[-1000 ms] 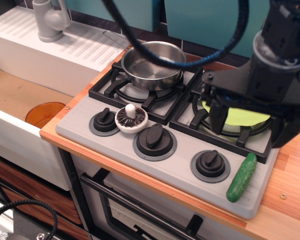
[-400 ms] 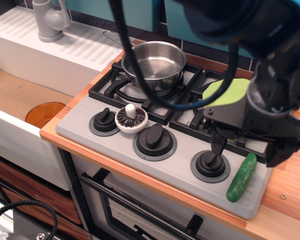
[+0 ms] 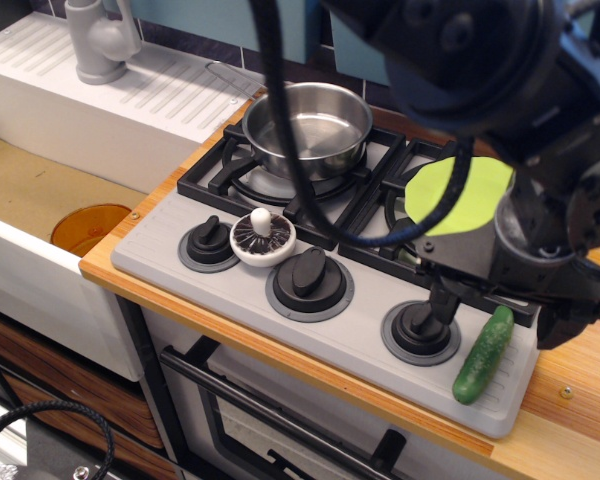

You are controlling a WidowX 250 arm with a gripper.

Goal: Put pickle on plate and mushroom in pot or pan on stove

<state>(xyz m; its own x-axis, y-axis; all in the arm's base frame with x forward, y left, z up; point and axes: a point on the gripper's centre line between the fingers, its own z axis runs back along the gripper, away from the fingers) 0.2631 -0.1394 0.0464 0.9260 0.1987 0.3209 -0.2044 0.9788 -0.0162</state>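
Pickle (image 3: 484, 355): dark green, bumpy skin, rounded ends, lying flat on the grey front-right corner of the stove (image 3: 230, 290), tilted so its far end points up-right. It's just right of the rightmost black knob (image 3: 420, 328), not touching it.

My hand (image 3: 500, 310) sits low over that corner, directly above the pickle's far end and the right knob. One dark finger (image 3: 444, 302) comes down beside the knob; the other one (image 3: 570, 322) is out past the pickle on the right. Fingers look spread with the pickle's upper end between them, nothing pinched. Can't tell if either finger touches it.

Mushroom (image 3: 263, 237): white cap rim, dark brown ribbed gills facing up, short white stem sticking up. Sits on the stove front panel between the left knob (image 3: 209, 244) and the middle knob (image 3: 309, 281), touching or nearly touching the left one's disc.

Plate (image 3: 458, 195): flat, lime green, on the right burner grate, partly covered by my arm; most of it shows.

Pan (image 3: 307, 130): shiny steel, low sides, empty, on the left burner grate; thin handle runs back-left.

Far left: orange disc (image 3: 90, 228) down in the sink (image 3: 40, 190), grey faucet (image 3: 100, 40) behind it. Wood tabletop (image 3: 570, 400) shows right of the stove.
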